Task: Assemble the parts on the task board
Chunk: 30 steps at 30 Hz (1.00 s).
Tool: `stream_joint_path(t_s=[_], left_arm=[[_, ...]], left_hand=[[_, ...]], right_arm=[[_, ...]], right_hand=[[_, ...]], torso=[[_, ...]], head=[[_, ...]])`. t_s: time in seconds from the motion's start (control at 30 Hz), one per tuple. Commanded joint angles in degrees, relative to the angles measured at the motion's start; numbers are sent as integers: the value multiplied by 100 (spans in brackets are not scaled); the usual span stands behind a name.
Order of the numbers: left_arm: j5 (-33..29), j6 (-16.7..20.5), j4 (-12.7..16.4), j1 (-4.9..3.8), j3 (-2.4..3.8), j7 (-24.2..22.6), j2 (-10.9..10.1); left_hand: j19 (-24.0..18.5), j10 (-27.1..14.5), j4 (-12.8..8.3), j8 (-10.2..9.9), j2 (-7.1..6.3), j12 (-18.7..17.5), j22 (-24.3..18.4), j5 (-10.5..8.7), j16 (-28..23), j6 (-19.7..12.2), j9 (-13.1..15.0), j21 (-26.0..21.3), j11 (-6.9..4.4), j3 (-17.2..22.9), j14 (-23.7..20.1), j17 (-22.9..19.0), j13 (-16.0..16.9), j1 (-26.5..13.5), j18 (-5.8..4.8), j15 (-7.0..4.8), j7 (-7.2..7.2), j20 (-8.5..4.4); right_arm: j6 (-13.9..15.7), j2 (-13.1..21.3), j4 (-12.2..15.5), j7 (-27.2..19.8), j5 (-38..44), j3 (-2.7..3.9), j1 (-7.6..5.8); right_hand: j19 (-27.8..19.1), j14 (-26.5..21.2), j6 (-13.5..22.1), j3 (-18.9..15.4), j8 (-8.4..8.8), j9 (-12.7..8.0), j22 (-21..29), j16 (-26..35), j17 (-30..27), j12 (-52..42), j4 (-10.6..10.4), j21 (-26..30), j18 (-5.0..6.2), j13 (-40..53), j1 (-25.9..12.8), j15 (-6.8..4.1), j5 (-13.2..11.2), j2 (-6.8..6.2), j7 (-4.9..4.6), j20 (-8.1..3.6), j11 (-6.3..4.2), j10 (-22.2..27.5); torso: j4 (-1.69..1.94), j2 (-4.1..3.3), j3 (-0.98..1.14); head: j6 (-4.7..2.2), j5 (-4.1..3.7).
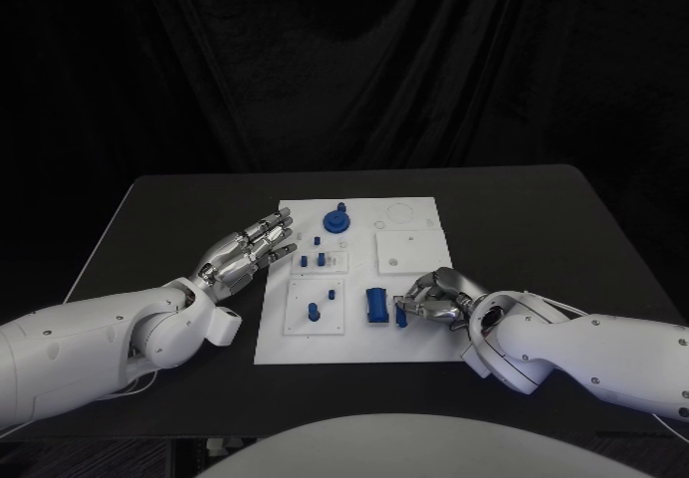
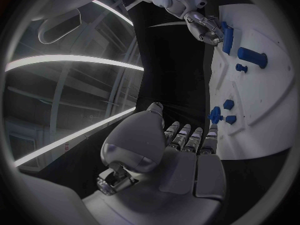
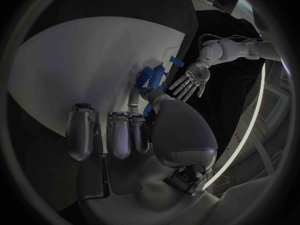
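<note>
The white task board [image 1: 413, 344] lies mid-table with several blue parts on it. A round blue knob [image 1: 337, 219] stands near its far edge, and a tall blue block [image 1: 374, 304] stands near the front. My left hand [image 1: 252, 249] hovers flat over the board's left edge, fingers straight and apart, holding nothing. My right hand [image 1: 438, 297] sits at the board's right front with its fingers curled in, and it pinches a small blue part [image 1: 400, 315] just right of the block. In the right wrist view that small blue part [image 3: 148, 92] shows between thumb and finger.
Small blue pegs [image 1: 316, 242] stand in the board's middle left plates, with another peg [image 1: 311, 314] near the front left. The board's far right has bare white plates [image 1: 406, 249]. Black table [image 1: 187, 209] surrounds the board, and a dark curtain hangs behind.
</note>
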<state>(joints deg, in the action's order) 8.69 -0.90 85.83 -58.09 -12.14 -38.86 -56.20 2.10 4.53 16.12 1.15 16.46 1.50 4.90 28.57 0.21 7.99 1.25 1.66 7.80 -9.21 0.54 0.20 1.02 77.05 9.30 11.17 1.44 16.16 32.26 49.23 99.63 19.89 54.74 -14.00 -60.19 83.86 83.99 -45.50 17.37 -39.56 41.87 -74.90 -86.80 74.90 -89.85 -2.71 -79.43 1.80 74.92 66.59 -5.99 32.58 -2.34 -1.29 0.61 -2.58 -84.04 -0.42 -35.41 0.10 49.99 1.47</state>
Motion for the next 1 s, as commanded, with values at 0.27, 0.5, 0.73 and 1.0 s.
stream_joint_path(t_s=[0.27, 0.5, 0.73, 1.0], left_arm=[[11, -124, -12, 19, 3, -195, 18], [11, -135, -13, 24, 3, -195, 13], [11, -127, -11, 28, 3, -202, -5], [11, -112, -3, 31, 3, -211, -22]], left_hand=[[21, -10, 12, 24, 7, 24, 10, 0, 16, -4, 7, 30, -11, 45, -4, 4, 9, 3, -7, 40, 64, 36], [24, -17, 14, 27, 8, 26, 12, 0, 17, 8, 9, 32, -24, 58, -4, 4, 8, 6, -16, 49, 111, 37], [25, -15, 13, 29, 8, 30, 13, 1, 16, 19, 11, 33, -31, 64, -4, 4, 9, 7, -19, 52, 130, 37], [25, -15, 13, 30, 7, 31, 13, 1, 16, 24, 12, 33, -33, 66, -5, 4, 9, 8, -21, 52, 138, 37]], right_arm=[[145, 24, 12, -59, 60, -2, 15], [460, 135, 122, -407, 170, 1, 15], [728, 400, 381, -753, 331, 30, 8], [434, 709, 671, -754, 366, 43, 0]], right_hand=[[209, 445, 30, 18, -28, 16, -1140, 26, 662, -15, 3, 28, 98, 1508, 6, -22, -22, 10, 0, -45, -20, -596], [218, 452, 69, -174, -41, 31, -1146, 10, 693, -15, -273, 15, 92, 1508, -388, 21, -719, -22, -54, -16, 30, -596], [230, 462, 111, -633, -48, 41, -1154, -13, 741, -15, -720, -8, 87, 1508, -877, 63, -1308, -47, -108, 25, 80, -596], [238, 467, 120, -688, -61, 52, -1161, -26, 765, -15, -714, -28, 83, 1508, -801, 61, -1244, -22, -98, 27, 74, -596]], torso=[[-1, 0, 1], [-4, 2, 2], [-1, 8, 4], [0, 0, -2]], head=[[1, 5], [1, 27], [1, 38], [1, 58]])
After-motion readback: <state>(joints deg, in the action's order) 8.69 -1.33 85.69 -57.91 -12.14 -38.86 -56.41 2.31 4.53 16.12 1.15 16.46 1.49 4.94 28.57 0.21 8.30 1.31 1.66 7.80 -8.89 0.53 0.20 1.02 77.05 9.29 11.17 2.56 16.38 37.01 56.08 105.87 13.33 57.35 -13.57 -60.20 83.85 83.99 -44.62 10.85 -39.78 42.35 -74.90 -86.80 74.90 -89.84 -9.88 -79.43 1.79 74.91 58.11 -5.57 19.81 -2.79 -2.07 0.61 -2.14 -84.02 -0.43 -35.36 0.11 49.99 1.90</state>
